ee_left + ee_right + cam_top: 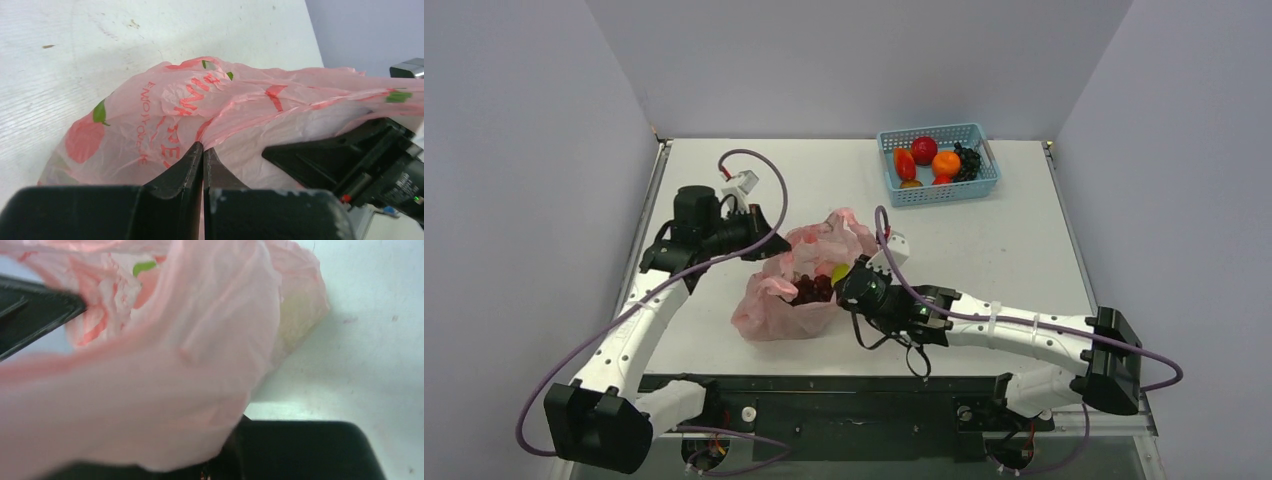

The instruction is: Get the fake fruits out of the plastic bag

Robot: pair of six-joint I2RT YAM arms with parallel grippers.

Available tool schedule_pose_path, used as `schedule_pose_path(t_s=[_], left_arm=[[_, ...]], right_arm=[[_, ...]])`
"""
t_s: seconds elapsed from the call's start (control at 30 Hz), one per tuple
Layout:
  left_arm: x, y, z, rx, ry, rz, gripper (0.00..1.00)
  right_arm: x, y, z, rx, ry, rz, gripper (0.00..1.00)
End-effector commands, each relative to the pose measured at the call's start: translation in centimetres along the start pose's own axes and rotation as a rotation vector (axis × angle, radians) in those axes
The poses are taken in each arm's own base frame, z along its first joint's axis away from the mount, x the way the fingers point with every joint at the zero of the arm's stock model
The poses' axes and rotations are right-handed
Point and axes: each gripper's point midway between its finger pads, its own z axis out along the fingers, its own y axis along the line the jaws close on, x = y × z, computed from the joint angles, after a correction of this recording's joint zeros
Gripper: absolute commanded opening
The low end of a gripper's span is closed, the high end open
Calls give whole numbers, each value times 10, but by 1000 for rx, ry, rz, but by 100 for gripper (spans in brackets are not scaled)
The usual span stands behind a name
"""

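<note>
The pink plastic bag (776, 305) lies crumpled at the table's middle with its mouth facing up. Inside the mouth show a dark red grape bunch (812, 290) and a yellow-green pear (839, 272). My left gripper (772, 243) is at the bag's far left rim, its jaws shut on a fold of the film (203, 146). My right gripper (848, 286) is at the bag's right rim. In the right wrist view blurred pink film (150, 405) covers its fingertips, and it looks shut on that film.
A light blue mesh basket (944, 193) stands at the back right with a red fruit (924, 149), an orange one (945, 163) and a dark bunch (967, 162) in it. Purple cables loop from both arms. Grey walls stand close on both sides.
</note>
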Motion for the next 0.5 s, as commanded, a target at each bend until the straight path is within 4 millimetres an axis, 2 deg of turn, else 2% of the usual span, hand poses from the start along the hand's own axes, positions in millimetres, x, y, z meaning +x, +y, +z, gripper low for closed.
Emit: schedule_pose_path(t_s=[0.0,0.03,0.13,0.17,0.27,0.3,0.33,0.37,0.47], left_arm=[[-39,-12,-37,38,-151,-77,0],[-41,-11,-40,35,-159,-91,0],[-53,-4,-51,-11,-199,-129,0],[-53,-1,-53,-31,-203,-140,0],[-63,5,-66,-110,-247,-147,0],[-63,16,-70,-179,-263,-163,0],[-69,22,-78,-234,-299,-154,0],[-69,28,-83,-268,-309,-164,0],[-74,41,-100,-348,-363,-176,0]], right_arm=[[-33,23,-3,-197,10,-92,0],[-43,22,0,-212,-5,-83,0],[-45,28,4,-293,62,-134,0],[-51,28,7,-302,64,-135,0],[-46,34,9,-389,149,-177,0],[-45,30,11,-407,171,-177,0],[-53,29,14,-425,154,-173,0],[-47,24,15,-440,182,-177,0],[-57,8,26,-450,180,-167,0]])
